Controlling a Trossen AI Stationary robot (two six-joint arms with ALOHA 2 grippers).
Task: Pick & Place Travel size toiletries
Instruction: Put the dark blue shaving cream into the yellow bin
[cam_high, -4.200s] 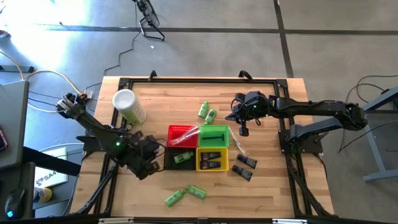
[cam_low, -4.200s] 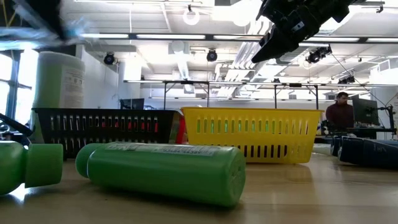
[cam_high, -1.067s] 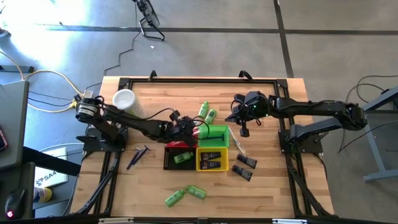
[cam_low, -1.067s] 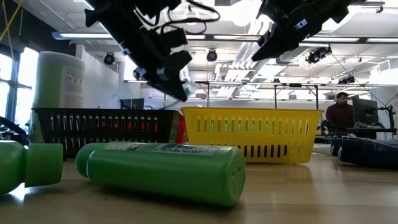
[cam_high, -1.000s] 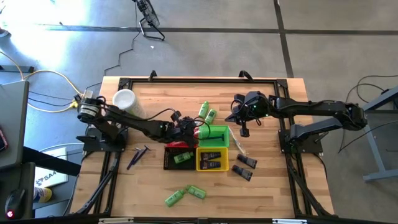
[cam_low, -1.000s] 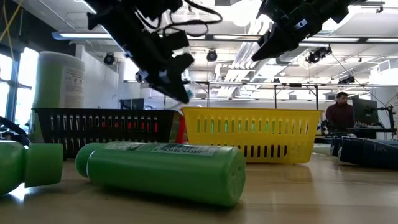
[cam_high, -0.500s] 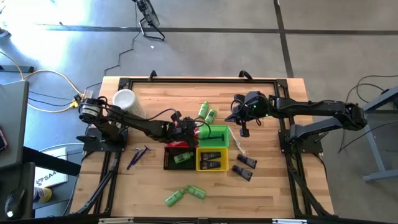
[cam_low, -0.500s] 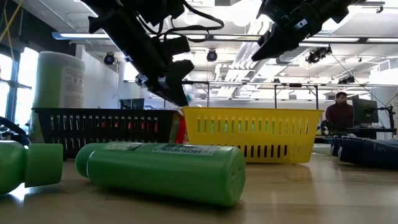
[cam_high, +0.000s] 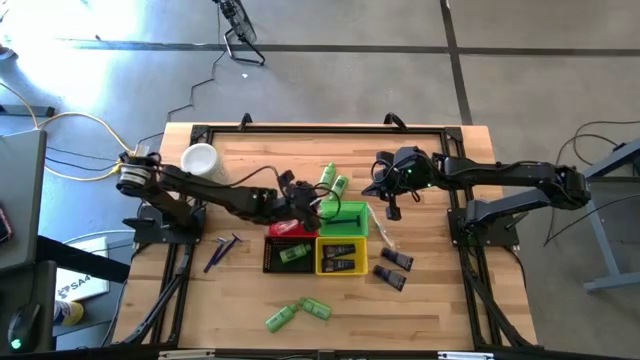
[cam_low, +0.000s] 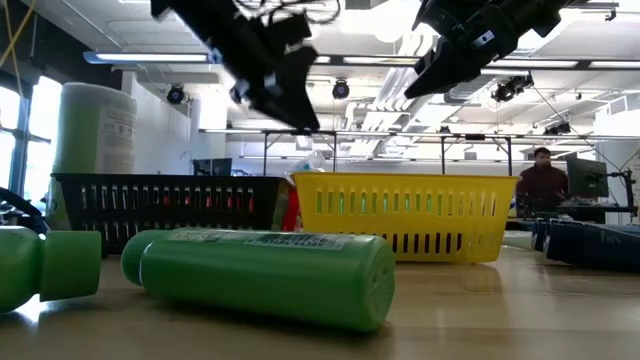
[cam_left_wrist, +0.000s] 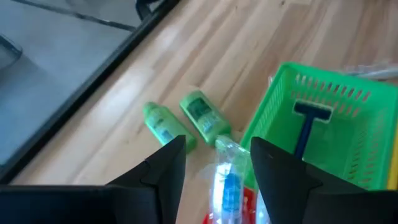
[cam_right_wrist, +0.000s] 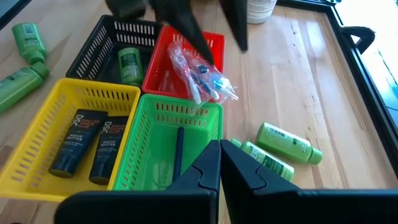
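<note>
From above, the left gripper (cam_high: 303, 200) hovers over the red basket (cam_high: 285, 228), at nine o'clock of the green basket (cam_high: 345, 216). Its wrist view shows spread fingers (cam_left_wrist: 163, 163) above a wrapped toothbrush (cam_left_wrist: 229, 180). The right wrist view shows the right gripper (cam_right_wrist: 220, 163) pressed together, the toothbrush lying in the red basket.

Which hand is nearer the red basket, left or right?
Left. The left hand hangs open right over the red basket, where wrapped toothbrushes lie. The right hand waits shut farther off, beyond the green basket.
</note>
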